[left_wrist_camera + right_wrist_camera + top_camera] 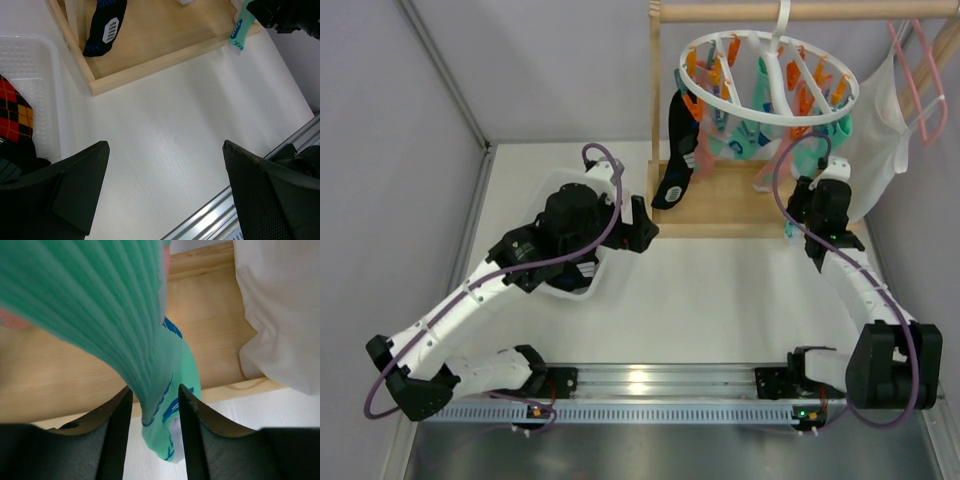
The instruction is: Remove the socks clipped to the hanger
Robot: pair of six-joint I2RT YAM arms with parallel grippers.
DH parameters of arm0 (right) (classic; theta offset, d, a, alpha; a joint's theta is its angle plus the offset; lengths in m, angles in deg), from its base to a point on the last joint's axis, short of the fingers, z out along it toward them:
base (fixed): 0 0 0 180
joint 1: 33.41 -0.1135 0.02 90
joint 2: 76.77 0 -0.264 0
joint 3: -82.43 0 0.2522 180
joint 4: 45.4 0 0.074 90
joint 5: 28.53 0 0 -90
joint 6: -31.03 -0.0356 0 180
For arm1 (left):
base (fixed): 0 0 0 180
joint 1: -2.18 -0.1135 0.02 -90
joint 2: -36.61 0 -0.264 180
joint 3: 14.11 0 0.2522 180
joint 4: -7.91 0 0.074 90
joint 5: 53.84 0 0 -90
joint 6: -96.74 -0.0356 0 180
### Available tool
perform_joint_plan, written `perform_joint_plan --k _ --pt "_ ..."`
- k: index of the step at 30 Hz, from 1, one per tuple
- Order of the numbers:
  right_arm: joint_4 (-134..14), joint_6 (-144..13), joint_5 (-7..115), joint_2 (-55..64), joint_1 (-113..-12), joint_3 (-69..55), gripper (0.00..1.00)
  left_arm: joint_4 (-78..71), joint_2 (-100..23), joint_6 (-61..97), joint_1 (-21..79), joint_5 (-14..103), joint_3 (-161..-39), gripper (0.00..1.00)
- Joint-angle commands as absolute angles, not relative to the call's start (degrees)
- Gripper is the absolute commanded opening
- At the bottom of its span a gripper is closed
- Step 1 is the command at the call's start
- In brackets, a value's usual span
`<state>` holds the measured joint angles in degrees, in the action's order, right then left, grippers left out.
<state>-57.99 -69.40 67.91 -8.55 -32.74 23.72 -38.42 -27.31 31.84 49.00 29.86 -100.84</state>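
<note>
The hanger, a round white ring with orange and teal clips, hangs from a wooden rail. Socks dangle from it: a black sock on the left, also in the left wrist view, teal and pink ones in the middle, and a teal sock on the right. My right gripper is under the ring's right side. Its fingers are closing around that teal sock. My left gripper hovers wide open over the table, holding nothing.
A white basket lies under the left arm, with a red-orange argyle sock inside. The stand's wooden base sits below the hanger. A white garment and a pink wire hanger hang to the right.
</note>
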Motion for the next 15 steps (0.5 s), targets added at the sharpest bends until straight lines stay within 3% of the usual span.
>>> perform_joint_plan --k 1,5,10,15 --pt "-51.17 -68.19 69.47 -7.34 -31.91 24.46 0.38 -40.12 -27.02 30.82 48.93 30.45 -106.16 0.99" --pt "-49.76 -68.37 72.01 -7.60 -31.91 25.51 0.33 -41.88 -28.34 30.12 48.93 30.54 -112.06 0.99" --pt "-49.67 -66.88 72.11 -9.09 -31.91 26.21 0.01 -43.29 -29.48 30.47 48.93 31.06 -120.15 0.99" --pt "-51.25 -67.40 71.40 -14.36 -33.05 28.50 0.00 -43.38 -30.10 31.78 48.93 31.76 -126.64 0.99"
